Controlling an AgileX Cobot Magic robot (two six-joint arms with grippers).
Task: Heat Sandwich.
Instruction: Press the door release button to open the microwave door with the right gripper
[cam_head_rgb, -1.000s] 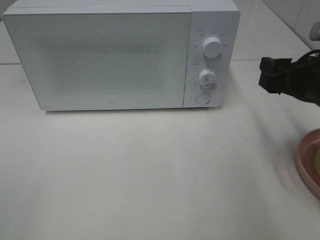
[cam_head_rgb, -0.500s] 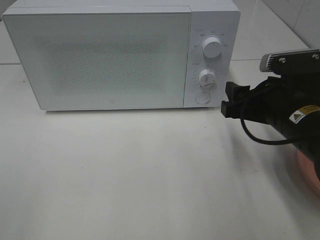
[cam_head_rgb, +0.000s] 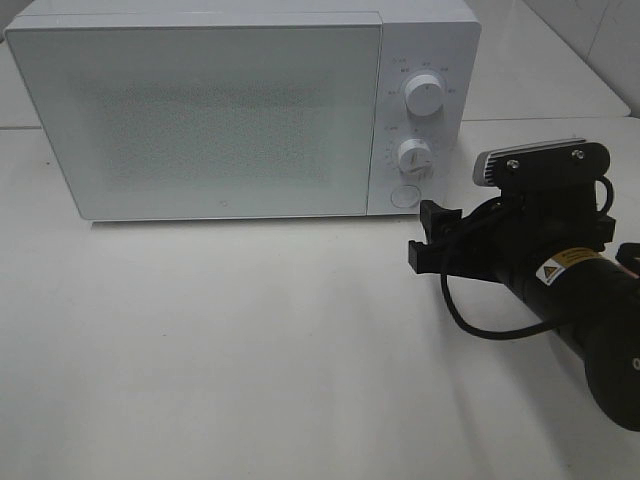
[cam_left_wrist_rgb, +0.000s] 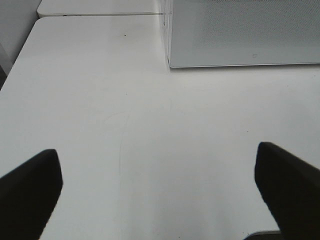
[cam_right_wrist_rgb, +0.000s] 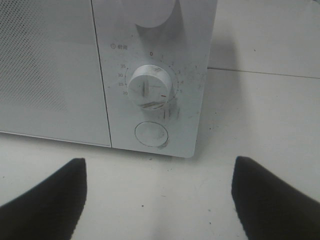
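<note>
Smooth plastic microwave (cam_head_rgb: 220, 120), matt table (cam_head_rgb: 250, 350)

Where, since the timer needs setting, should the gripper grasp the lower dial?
Probably pinch the lower dial by its round rim, coming straight at the microwave's front: it stands proud of that face, and the open right gripper faces it.

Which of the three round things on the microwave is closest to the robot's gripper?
The flat round button, the lowest one. The upper knob and lower knob stick out and sit higher, farther from the right gripper.
</note>
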